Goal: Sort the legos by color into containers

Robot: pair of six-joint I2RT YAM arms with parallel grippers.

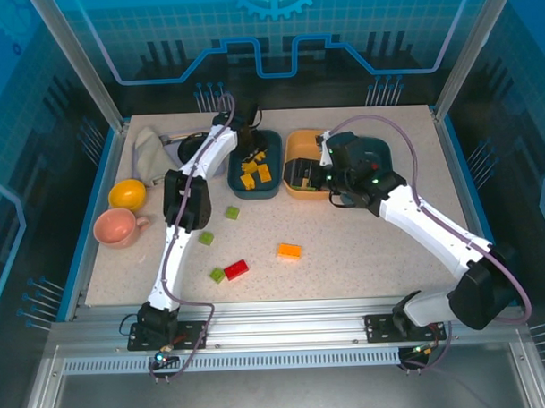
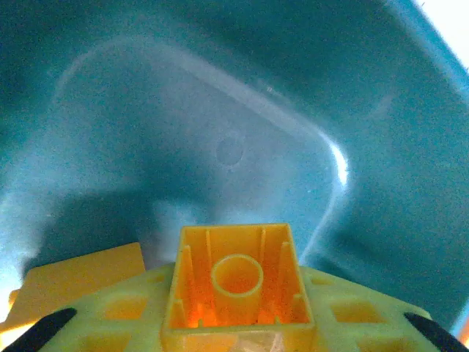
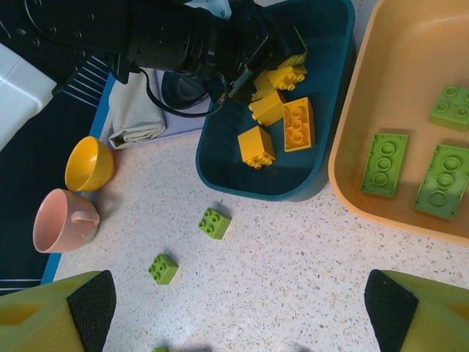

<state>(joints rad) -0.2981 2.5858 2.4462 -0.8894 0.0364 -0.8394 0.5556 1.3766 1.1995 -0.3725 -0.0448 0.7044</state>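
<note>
Left pincer: mine (image 2: 236, 330) is pinched on a small yellow plastic brick (image 2: 238, 275), its hollow underside turned toward my wrist camera, hanging just over the bare floor of the dark teal rounded plastic tray (image 2: 242, 110).
Right pincer: mine (image 3: 238, 315) is spread wide with nothing between the fingers, above the orange-tan tray.
Yellow sorted: several yellow-orange bricks (image 3: 256, 147) already lie in that teal tray, which sits by the table's far edge, a little left of the middle.
Green sorted: three light green oblong bricks (image 3: 385, 163) lie in the orange-tan shallow plastic tray (image 3: 352, 132), just beside the teal one on its right.
Second teal tray (image 1: 389, 148): further right along the far edge; my right arm covers most of it, so I cannot tell what it holds.
Left on the table: three small light green square bricks (image 1: 232, 212), one red brick (image 1: 236, 269) and one orange oblong brick (image 1: 289, 251), loose between the middle and the near edge.
Progress: I judge it well past halfway. The brick I hold needs dropping, then five loose ones remain.
Not containers: a round yellow bowl (image 1: 127, 193) and a pink cup (image 1: 119, 227) near the left edge.
</note>
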